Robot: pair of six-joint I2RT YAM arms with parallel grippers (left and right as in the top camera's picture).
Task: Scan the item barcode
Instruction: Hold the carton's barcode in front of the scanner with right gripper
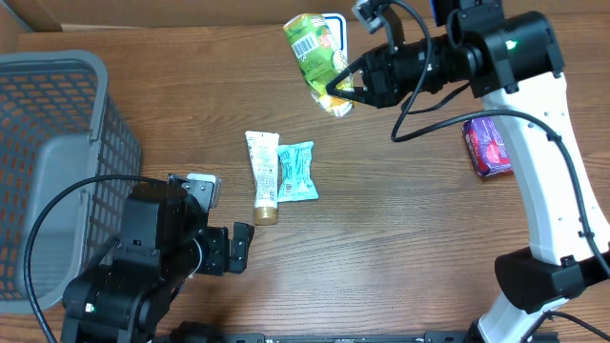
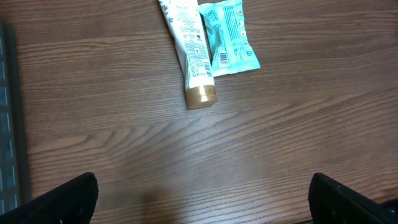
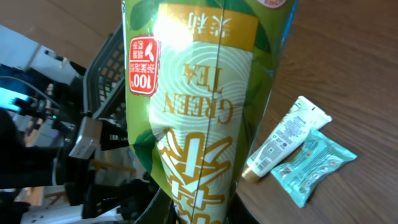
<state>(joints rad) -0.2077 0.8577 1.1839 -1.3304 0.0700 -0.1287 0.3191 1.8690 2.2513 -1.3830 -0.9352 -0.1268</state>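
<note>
A green tea packet [image 1: 316,52] hangs in the air at the back of the table, its barcode facing up in the overhead view. My right gripper [image 1: 345,88] is shut on the packet's lower end. In the right wrist view the packet [image 3: 205,106] fills the middle, with the right gripper [image 3: 202,208] pinching it at the bottom edge. A white flat device with a blue rim [image 1: 334,21] lies partly hidden behind the packet. My left gripper [image 1: 227,217] hovers well above the table at the front left, open, with only bare wood between the fingers [image 2: 68,199].
A white tube with a gold cap [image 1: 262,176] and a teal snack packet [image 1: 296,171] lie side by side mid-table, also seen as the tube [image 2: 189,53] and teal packet [image 2: 228,34]. A purple packet [image 1: 488,145] lies at the right. A grey basket [image 1: 57,162] stands at the left.
</note>
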